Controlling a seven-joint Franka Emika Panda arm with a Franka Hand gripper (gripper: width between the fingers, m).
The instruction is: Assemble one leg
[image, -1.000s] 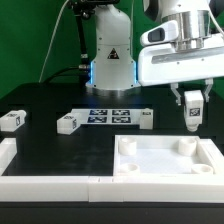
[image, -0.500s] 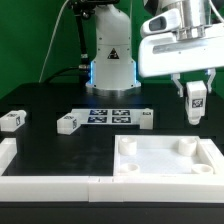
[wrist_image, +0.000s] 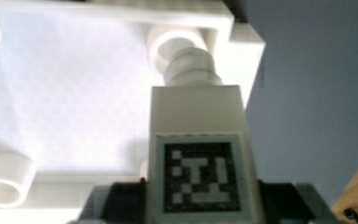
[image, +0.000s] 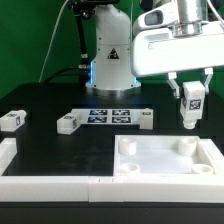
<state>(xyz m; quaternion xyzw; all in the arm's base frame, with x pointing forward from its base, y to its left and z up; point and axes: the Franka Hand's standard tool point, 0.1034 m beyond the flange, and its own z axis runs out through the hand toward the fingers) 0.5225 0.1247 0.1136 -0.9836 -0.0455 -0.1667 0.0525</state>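
Note:
My gripper (image: 190, 92) is shut on a white leg (image: 190, 106) with a black-and-white tag, held upright in the air above the right rear part of the large white tray-like part (image: 165, 158). In the wrist view the leg (wrist_image: 197, 140) fills the middle, its threaded end pointing toward the tray (wrist_image: 69, 100) and one of its round corner sockets (wrist_image: 179, 42). Three other legs lie on the black table: one (image: 12, 119) at the exterior view's left, one (image: 68, 123) beside the marker board, one (image: 143, 119) at the board's right end.
The marker board (image: 107, 115) lies at the table's middle rear. The robot base (image: 111, 55) stands behind it. A white wall (image: 50, 185) runs along the front and left edge of the table.
My gripper has risen with the leg in it, from just above the table to higher above the tray's right rear. The other parts have not moved.

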